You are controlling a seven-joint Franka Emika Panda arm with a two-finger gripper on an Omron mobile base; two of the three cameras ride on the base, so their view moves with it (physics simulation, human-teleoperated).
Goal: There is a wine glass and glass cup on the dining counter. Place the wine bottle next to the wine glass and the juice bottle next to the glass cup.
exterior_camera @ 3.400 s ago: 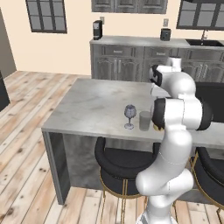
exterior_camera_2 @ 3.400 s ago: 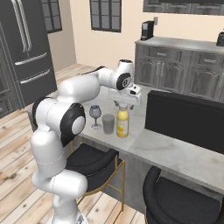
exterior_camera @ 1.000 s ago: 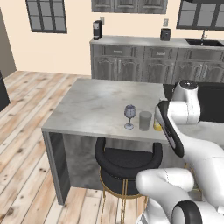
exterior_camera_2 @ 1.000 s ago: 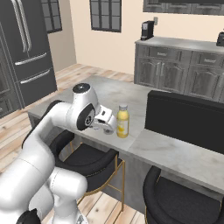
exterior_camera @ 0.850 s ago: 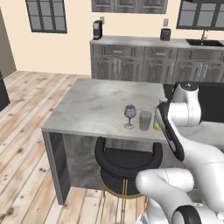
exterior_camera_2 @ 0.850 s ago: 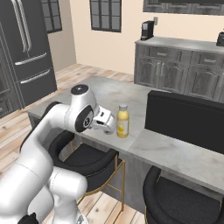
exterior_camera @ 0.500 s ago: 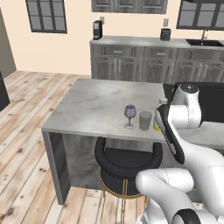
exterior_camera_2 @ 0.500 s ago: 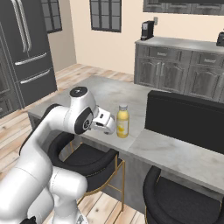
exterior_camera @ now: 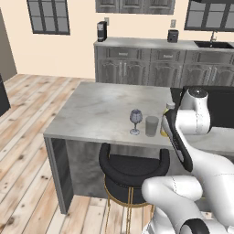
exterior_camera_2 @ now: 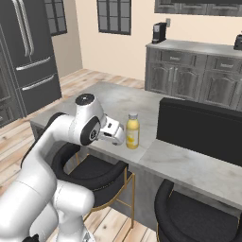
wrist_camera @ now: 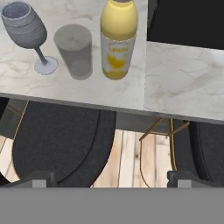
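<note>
Dining counter point(exterior_camera: 105, 107): a long grey-white marble top; its front edge runs across the hand view, with dark stools below it.
Wine glass point(wrist_camera: 27, 33): stands upright near the counter's front edge, at the left end of a row of three; in the hand view it sits at about 10 o'clock from the frame's centre.
Glass cup point(wrist_camera: 74, 51): upright just beside the wine glass, at its 3 o'clock in the hand view; a narrow strip of marble shows between the two.
Juice bottle point(wrist_camera: 118, 37): upright at the cup's 3 o'clock, just beside it and not touching; yellow, with a pale label on its front. In the right base view it stands next to the raised black divider point(exterior_camera_2: 203, 127).
Wine bottle: cannot place it.
Gripper point(wrist_camera: 112, 180): jaws spread wide, holding nothing; the two grey fingertips point(wrist_camera: 37, 178) sit far apart at the bottom of the hand view, back from the counter edge over the stools point(wrist_camera: 57, 140).
Arm point(exterior_camera_2: 82, 127): bent in front of the counter, the hand pointing at the row of three from 6 o'clock.
</note>
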